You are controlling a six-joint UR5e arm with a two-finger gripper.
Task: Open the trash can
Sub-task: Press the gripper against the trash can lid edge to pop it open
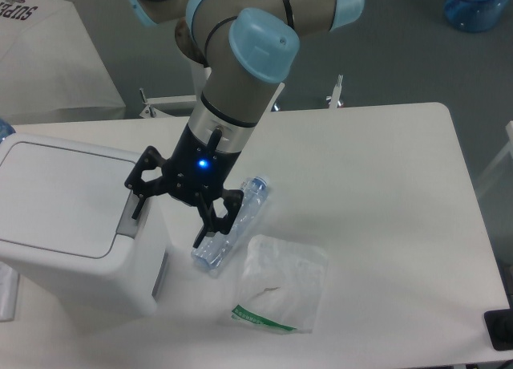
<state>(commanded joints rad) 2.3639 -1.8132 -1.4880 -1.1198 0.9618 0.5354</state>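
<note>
Our gripper hangs with its two black fingers spread wide apart and nothing held between them. We see one finger reaching down at the right edge of the trash can, right over the grey push-button on the rim; whether the tip actually touches the button we cannot tell. Our other finger points down over the crushed clear plastic bottle lying on the table, in front of it from the camera's side, and contact there is also unclear. A blue light glows on the black gripper body, just below the grey wrist of the arm, which leans in from the top of the picture with pale blue caps on its joints.

We find the trash can at the left end of the table, a large white box with rounded corners, its flat lid lying shut and level. Its left side runs out of the frame.

Just right of the bottle lies a flat clear plastic bag with a green strip along its lower edge, its near corner touching or almost touching the bottle. At the lower right edge of the table we see a small black object, cut off by the frame. Beyond the table, a blue water jug stands on the floor at the top right, and a white cloth-covered surface with printed letters sits at the top left.
</note>
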